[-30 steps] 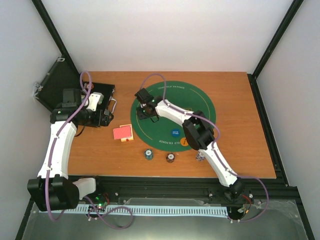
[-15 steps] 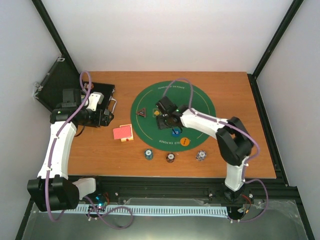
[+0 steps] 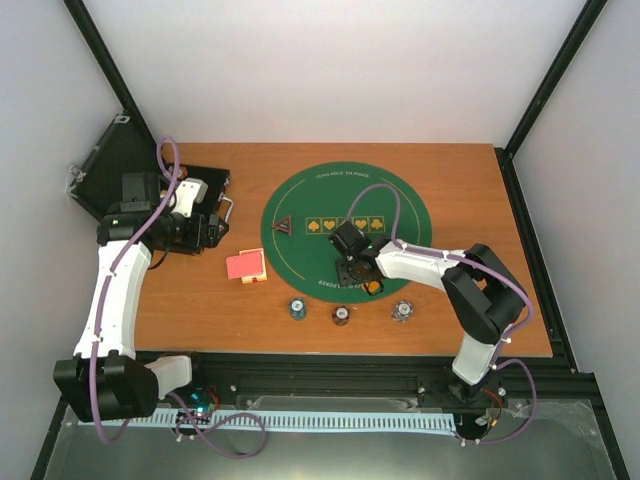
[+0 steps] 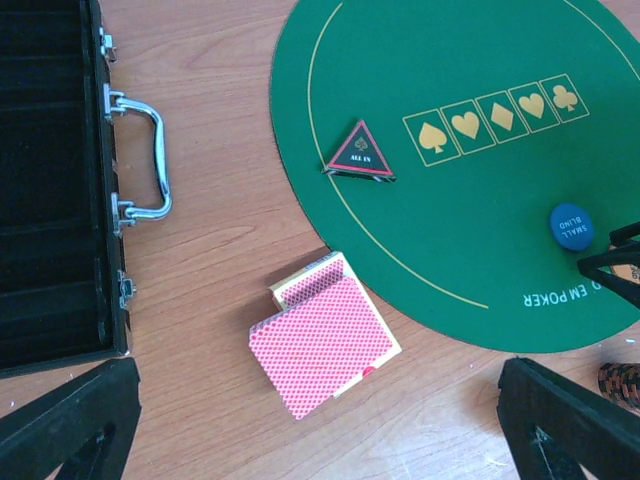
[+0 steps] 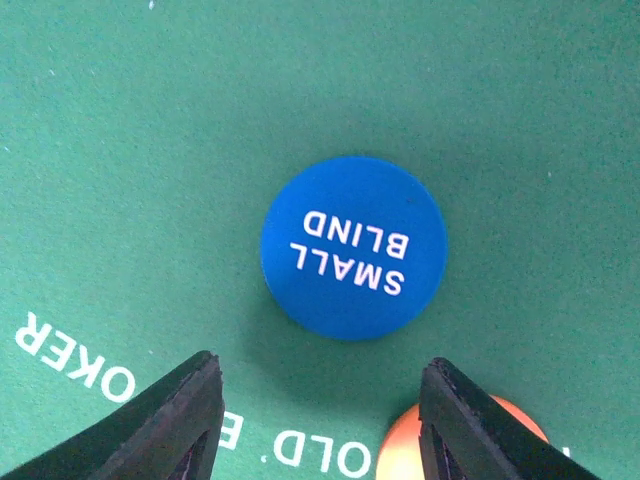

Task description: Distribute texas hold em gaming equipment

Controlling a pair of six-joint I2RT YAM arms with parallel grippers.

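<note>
One blue round button (image 5: 353, 247) lies flat on the green mat (image 5: 150, 100), in its near half, just ahead of the right gripper (image 5: 320, 400) and in line with the gap between the fingers. Its white "SMALL BLIND" lettering reads upside down in the right wrist view. An orange round button (image 5: 402, 455) sits just beside it on the near side, partly covered by one finger. The right gripper is spread a little wider than the blue button and grips nothing; whether its tips touch the felt cannot be told.

Farther left on the mat, the dark triangular button (image 4: 360, 152) lies flat with its tip pointing toward the far edge of the table (image 3: 480, 320), beside the row of gold suit symbols.

Off the mat, the stack of red-backed cards (image 4: 320, 340) rests on the wood just beside the mat's left rim, between the mat and the black case (image 4: 50, 150). Its long axis runs on a slant, one short end toward the mat.

Three stacks of striped chips (image 3: 297, 308) (image 3: 341, 316) (image 3: 402, 312) stand in a row on the wood just off the mat's near rim.

The left gripper (image 4: 318, 400) hangs above the cards and the case's metal handle (image 4: 150, 150), spread wide and empty.
</note>
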